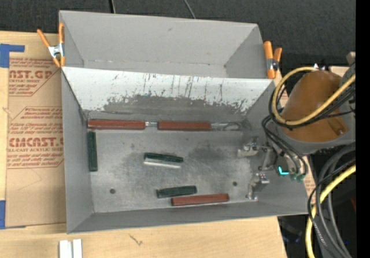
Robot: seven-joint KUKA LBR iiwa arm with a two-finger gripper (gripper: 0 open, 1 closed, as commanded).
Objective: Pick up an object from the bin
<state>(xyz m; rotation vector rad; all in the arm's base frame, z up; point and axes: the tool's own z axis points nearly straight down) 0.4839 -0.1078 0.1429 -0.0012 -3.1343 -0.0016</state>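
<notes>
- My tool (254, 171) hangs low at the right end of the grey bin (75, 153). As far as I can make out among the cables, its two fingers are spread apart over bare floor.
- The thing nearest to it is the front red-brown bar (199, 199), lying flat along the front wall. Its right end is near my tool but apart from it.
- The front green bar (176, 191) lies just behind that one, side by side with it and slightly to the left.
- The middle green bar (163, 160) lies mid-floor, with a pale strip along its near edge.
- At the foot of the back wall, the left back bar (115, 125) and the right back bar (185, 126), both red-brown, lie end to end.
- The left green bar (92, 151) lies by the left wall, pointing front to back.
</notes>
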